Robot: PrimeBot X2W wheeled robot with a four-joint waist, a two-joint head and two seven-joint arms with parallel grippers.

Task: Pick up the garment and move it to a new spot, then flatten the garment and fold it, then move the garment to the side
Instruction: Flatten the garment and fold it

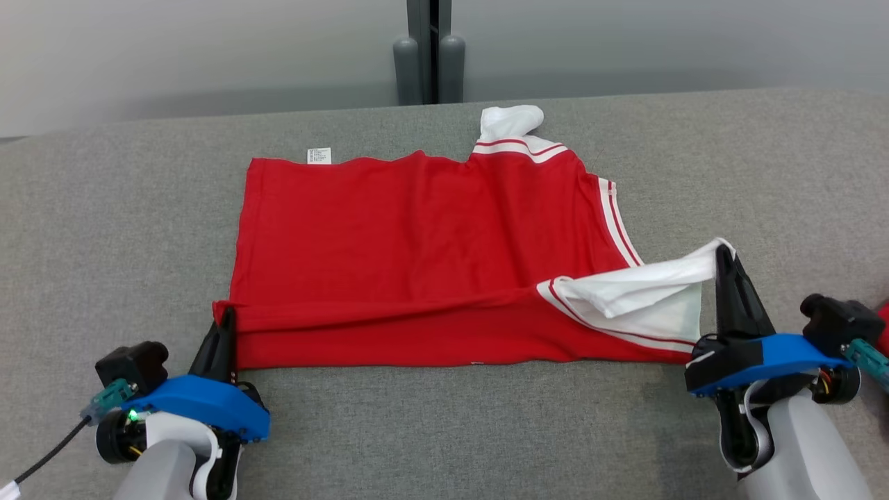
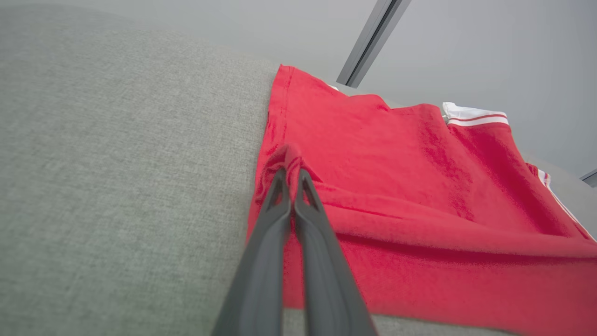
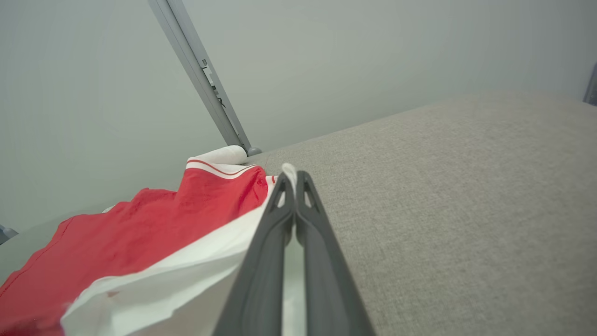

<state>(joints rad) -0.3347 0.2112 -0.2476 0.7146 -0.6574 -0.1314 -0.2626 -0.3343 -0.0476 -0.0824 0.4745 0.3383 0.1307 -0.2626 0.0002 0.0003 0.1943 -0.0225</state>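
Both sets of jaws are pinched shut on the red garment [image 1: 417, 236], the left gripper [image 1: 226, 318] on the hem corner and the right gripper [image 1: 722, 253] on the white sleeve tip, with the long axis running jaw to jaw and the bulk lying flat beyond both, so I'd say the fold goes forward.

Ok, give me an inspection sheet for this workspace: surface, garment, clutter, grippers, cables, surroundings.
Surface: grey woven tabletop.
Job's things: red garment with white striped trim, spread out, near edge doubled over; white label at its far edge.
Clutter: small red shape at the head view's right edge, unidentifiable.
Grippers: left gripper, fingers shut on the garment's near left corner; right gripper, fingers shut on its lifted white end.
Cables: black cable trailing from the left wrist.
Surroundings: pale wall, grey post behind the table.
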